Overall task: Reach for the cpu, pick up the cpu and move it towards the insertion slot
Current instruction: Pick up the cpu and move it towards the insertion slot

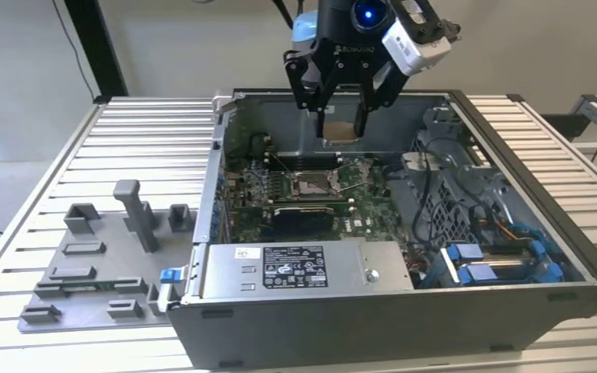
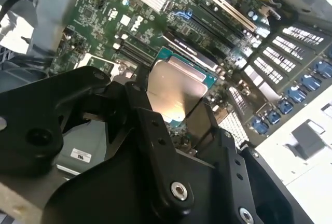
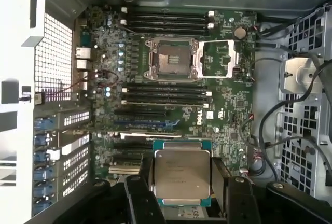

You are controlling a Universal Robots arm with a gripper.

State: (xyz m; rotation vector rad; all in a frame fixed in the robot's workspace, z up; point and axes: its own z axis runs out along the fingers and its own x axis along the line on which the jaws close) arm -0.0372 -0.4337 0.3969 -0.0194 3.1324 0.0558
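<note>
While the arm is hanging nose-down over the open computer case [image 1: 547, 194], the black gripper [image 1: 342, 124] is pinching the flat, silvery cpu [image 3: 181, 176] by its edges, above the green motherboard [image 3: 228, 110], near the metal-framed insertion slot [image 3: 174, 58].

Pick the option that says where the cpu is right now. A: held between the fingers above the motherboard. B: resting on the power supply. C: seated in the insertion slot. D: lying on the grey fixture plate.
A: the cpu sits clamped in the gripper over the motherboard, apart from the open insertion slot, whose beige centre is bare.
</note>
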